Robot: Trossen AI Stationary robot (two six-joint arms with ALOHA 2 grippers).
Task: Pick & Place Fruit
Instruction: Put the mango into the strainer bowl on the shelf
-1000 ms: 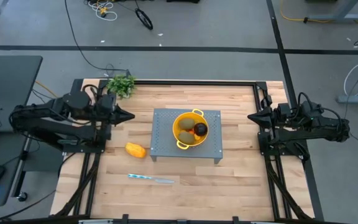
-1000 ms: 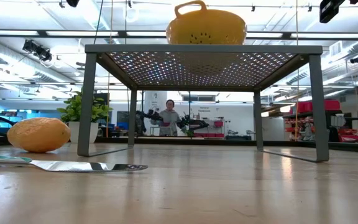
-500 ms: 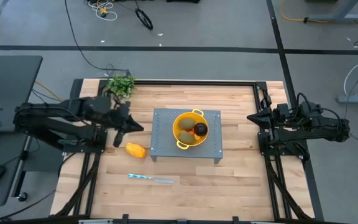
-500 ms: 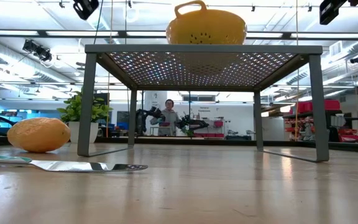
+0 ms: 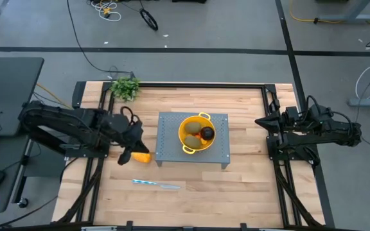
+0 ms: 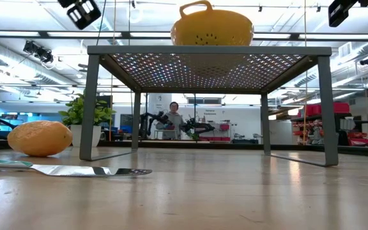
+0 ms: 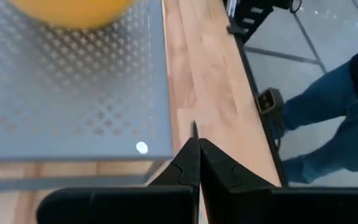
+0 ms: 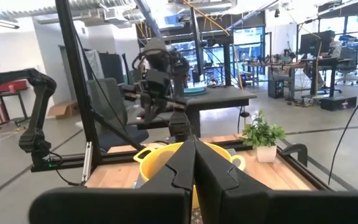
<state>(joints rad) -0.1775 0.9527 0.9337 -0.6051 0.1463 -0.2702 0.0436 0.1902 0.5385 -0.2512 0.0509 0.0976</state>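
The left gripper hangs over the yellow-orange oblong fruit, which lies on the wooden table just left of the grey perforated stand. From its wrist camera the two dark fingers meet at their tips, pressed together with nothing between them. In the low view the oblong fruit sits on the tabletop, with the gripper high above it and well clear.

The rest of the fruit is in the yellow colander on top of the stand: two brownish-green ovals and a small blackish round one, close together in the bowl.

The thin silvery knife lies nearer than the oblong fruit, apart from it, with bare wood all around and a wide open stretch toward the near edge. The leafy green bunch sits at the far left corner, right at the table's rim. A black frame runs along the far and side edges.

The right gripper waits at the right side, level with the stand, its fingers closed tip to tip on nothing. Between it and the stand the wood is bare.

A person in blue trousers stands on the floor beside the table. I can read no writing or labels anywhere.
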